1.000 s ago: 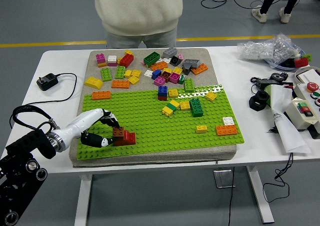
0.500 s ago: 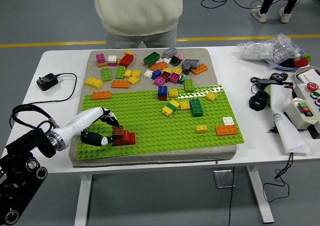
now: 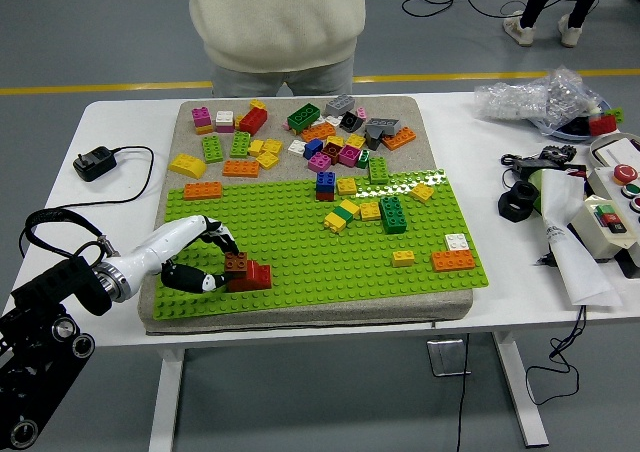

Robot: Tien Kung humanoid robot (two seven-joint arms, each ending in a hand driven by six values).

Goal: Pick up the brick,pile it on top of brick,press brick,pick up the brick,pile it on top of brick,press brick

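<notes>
Left hand (image 3: 205, 262) pinches the brown brick (image 3: 236, 264) on the left end of the red brick (image 3: 254, 275); piling underway, next press it down.

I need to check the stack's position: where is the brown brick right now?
In the head view, the brown brick sits at the near-left of the green baseplate, on top of the red brick's left end, with the left hand curled around it.

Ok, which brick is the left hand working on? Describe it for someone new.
On the green baseplate, look at its near-left corner, where the left hand reaches in. There a small brown brick sits on top of a red brick; it is the only brown one there.
</notes>
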